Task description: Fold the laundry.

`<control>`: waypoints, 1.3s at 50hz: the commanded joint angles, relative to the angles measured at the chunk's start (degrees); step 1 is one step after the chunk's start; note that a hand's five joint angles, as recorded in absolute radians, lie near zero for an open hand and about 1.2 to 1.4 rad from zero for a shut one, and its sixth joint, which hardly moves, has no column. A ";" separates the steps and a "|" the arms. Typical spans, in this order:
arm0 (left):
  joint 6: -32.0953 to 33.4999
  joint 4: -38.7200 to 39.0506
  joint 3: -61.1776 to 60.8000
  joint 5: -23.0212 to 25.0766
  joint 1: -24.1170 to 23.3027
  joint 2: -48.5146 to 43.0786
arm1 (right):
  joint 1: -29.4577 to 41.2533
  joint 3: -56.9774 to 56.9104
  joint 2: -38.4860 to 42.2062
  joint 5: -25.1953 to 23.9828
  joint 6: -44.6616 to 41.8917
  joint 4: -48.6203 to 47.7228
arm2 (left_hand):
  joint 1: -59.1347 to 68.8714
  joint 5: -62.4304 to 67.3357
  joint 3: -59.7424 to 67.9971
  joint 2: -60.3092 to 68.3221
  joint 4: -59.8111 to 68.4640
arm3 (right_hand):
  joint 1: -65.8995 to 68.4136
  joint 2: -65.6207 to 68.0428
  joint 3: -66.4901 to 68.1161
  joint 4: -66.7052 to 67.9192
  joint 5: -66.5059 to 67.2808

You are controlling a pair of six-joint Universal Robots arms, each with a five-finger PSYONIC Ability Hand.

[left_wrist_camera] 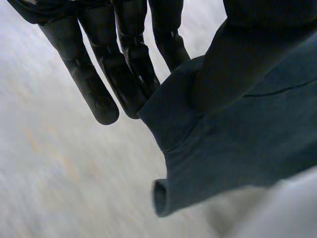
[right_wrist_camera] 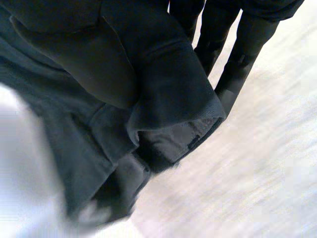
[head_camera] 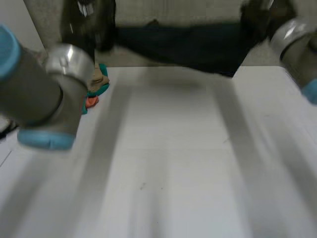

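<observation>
- One white table (head_camera: 163, 163) runs from the near side out to its far edge, where both hands are.
- Two arms come next. The left arm (head_camera: 39, 99), with a grey joint and light-blue caps, is bulky and close to the camera. The right arm (head_camera: 297, 44) reaches in from the other side.
- One dark blue garment (head_camera: 188, 44) hangs stretched between the hands along the table's far edge. It sags lowest nearer the right hand, and I cannot tell whether it touches the table.
- Left hand (head_camera: 94, 29): grasping the garment. In its wrist view the fingers (left_wrist_camera: 99, 89) are straight. An edge of the cloth lies against them, held from the thumb's side. A rolled end of hem hangs free past the fingertips.
- Right hand (head_camera: 257, 20): grasping the garment too. In its wrist view a thick fold of cloth is bunched under the palm on the thumb's side. The straight fingers (right_wrist_camera: 242, 44) are behind the fold. A doubled hem with a small dark tag hangs just beside the fingertips.
- Some small things (head_camera: 96, 87), teal, tan and orange, lie on the table just beneath the left hand, beside the left arm's joint. I cannot tell what they are.
</observation>
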 commanded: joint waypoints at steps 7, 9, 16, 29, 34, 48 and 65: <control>0.55 -0.91 -20.59 0.81 -0.08 -5.82 | 0.17 17.33 8.19 -0.09 -7.30 9.84 | 13.02 14.14 11.60 11.31 11.21 | 11.26 9.50 8.76 8.05 9.29; 0.46 -0.91 -20.42 0.81 -0.17 -5.82 | -0.36 18.82 8.10 0.43 -5.20 7.14 | 13.02 14.14 11.60 11.31 11.21 | -14.17 -15.94 -16.68 -17.39 -16.14; 0.19 -0.91 -19.54 0.81 -0.35 -3.80 | -0.63 24.88 3.03 4.65 5.43 -1.14 | 13.02 14.14 11.60 11.31 11.21 | -48.61 -50.38 -51.11 -51.83 -50.58; 0.10 -0.82 -18.40 3.71 -0.43 -3.45 | -0.80 47.03 -19.66 3.25 6.59 -1.67 | 13.02 14.14 11.60 11.31 11.21 | -29.00 -30.77 -31.51 -32.22 -30.97; -0.07 -0.91 -16.82 3.71 -0.35 -3.80 | -0.71 55.82 -23.10 0.09 7.03 -2.55 | 13.02 14.14 11.60 11.31 11.21 | -10.82 -12.59 -13.33 -14.04 -12.79; -0.07 -0.91 -14.53 3.71 -0.44 -5.12 | 0.34 59.97 -12.48 -2.56 10.37 -21.00 | 13.02 14.14 11.60 11.31 11.21 | -27.12 -28.89 -29.63 -30.34 -29.09; 0.10 -1.08 -14.35 3.80 0.18 -7.84 | 0.34 45.73 0.36 2.37 9.32 -22.94 | 13.02 14.14 11.60 11.31 11.21 | -24.09 -25.86 -26.60 -27.31 -26.06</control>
